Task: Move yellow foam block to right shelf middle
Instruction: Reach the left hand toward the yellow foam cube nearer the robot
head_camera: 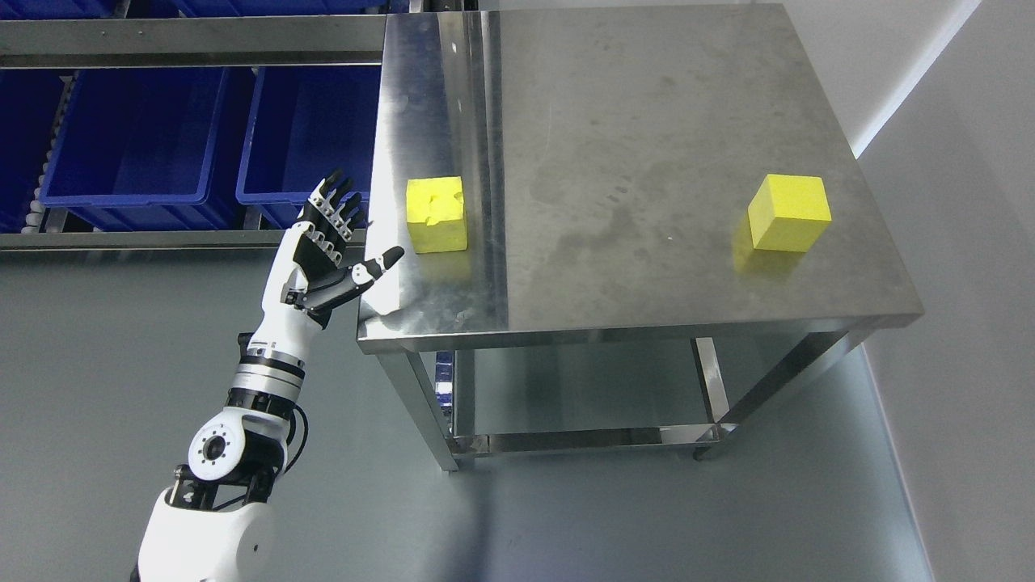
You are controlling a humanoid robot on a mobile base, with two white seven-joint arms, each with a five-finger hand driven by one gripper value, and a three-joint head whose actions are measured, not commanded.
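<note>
At the upper left of the frame two blue bins (133, 137) sit side by side on a rack behind a metal rail, their open tops showing dark blue insides. Below them, rising from the lower left corner, the robot's left arm (242, 420) reaches upward in white and black segments, and its left hand (327, 255) is held up beside the left edge of the steel table (647, 121), just off the table's near left corner. The hand is spread wide and holds nothing: four black-tipped fingers (335, 198) point up toward the bins and the thumb sticks out to the right, over the table's edge. Just right of the hand, on the left strip of the tabletop, stands a yellow foam block (437, 214), apart from the thumb tip and near it; its top face shows small dents. Its reflection lies on the polished metal in front of it. Well apart from it, near the right edge of the tabletop, stands a second yellow foam block (788, 212), turned at a slight angle. Under the tabletop, at the lower middle of the frame, a frame of crossbars shows between the legs. At the far right a pale wall runs alongside the table.
</note>
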